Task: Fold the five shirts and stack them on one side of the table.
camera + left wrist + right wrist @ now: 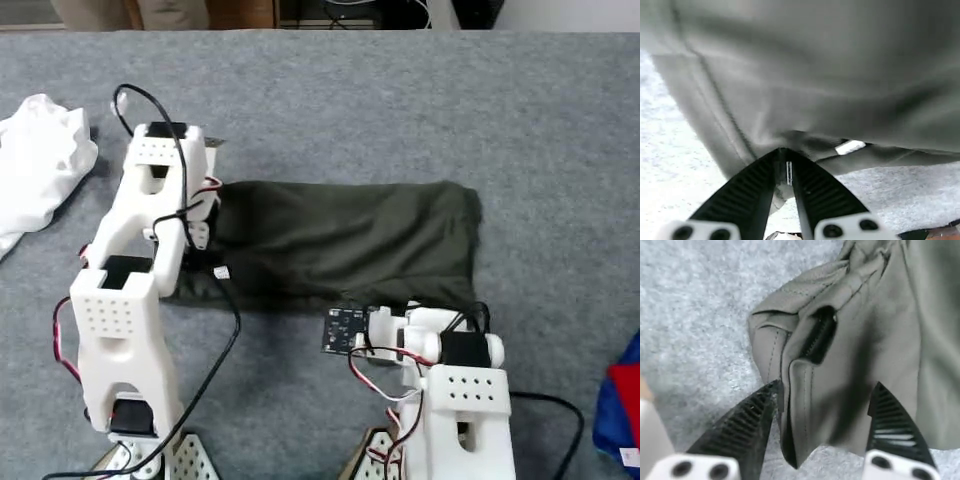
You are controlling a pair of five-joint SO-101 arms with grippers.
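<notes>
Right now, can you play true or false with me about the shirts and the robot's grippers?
1. The dark olive cloth shirt lies on the grey felt table. True.
2. The right gripper is shut tight. False: its jaws stand open around an edge of the olive shirt.
3. The left gripper is closed, with its tips on the olive shirt. True.
4. The crumpled white shirt lies on top of the olive one. False: it lies apart from it, near the table's edge.
</notes>
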